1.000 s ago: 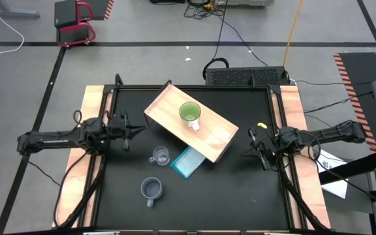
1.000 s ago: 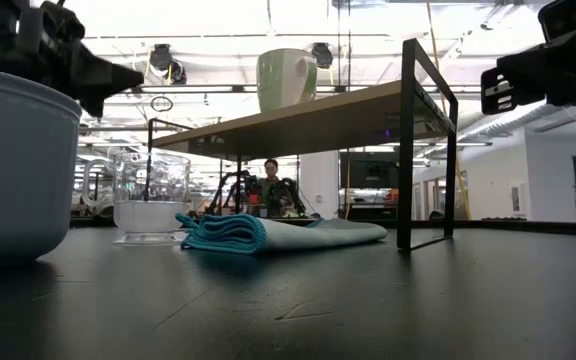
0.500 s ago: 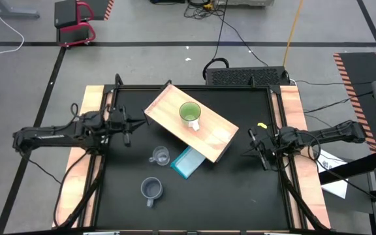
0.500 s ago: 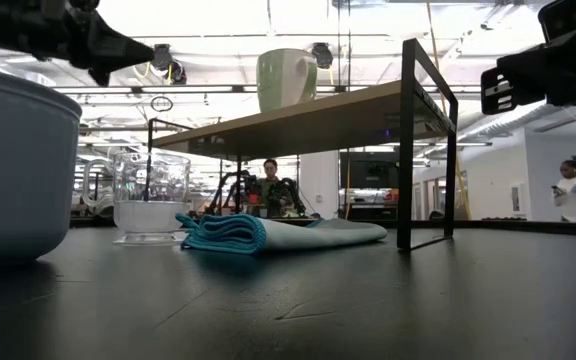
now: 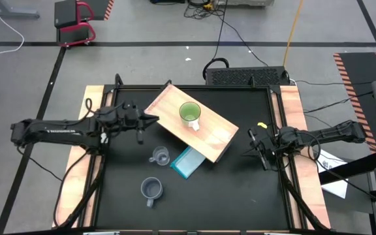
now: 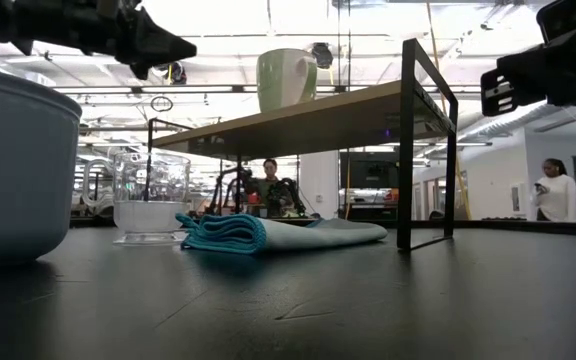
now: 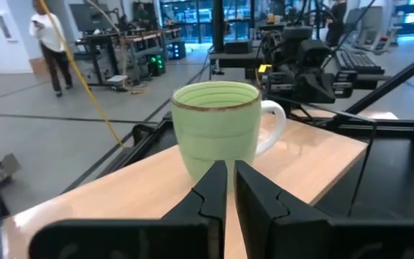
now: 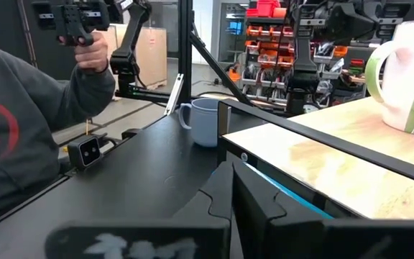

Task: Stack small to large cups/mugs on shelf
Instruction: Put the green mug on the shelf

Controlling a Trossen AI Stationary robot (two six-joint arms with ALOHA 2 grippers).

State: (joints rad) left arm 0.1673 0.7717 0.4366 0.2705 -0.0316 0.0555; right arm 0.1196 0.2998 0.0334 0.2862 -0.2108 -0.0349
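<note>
Shelf: pale wood board, smooth, on thin dark metal legs. Lime-green mug: glazed, glossy ceramic is suggested. Glass cup: clear. Folded cloth: soft blue fabric. Table: matt black.

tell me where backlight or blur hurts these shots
Low view: bright ceiling lights behind turn the shelf underside dark, and the grey-blue mug looms blurred up close. Left wrist view: the green mug is sharp, the room behind soft.
</note>
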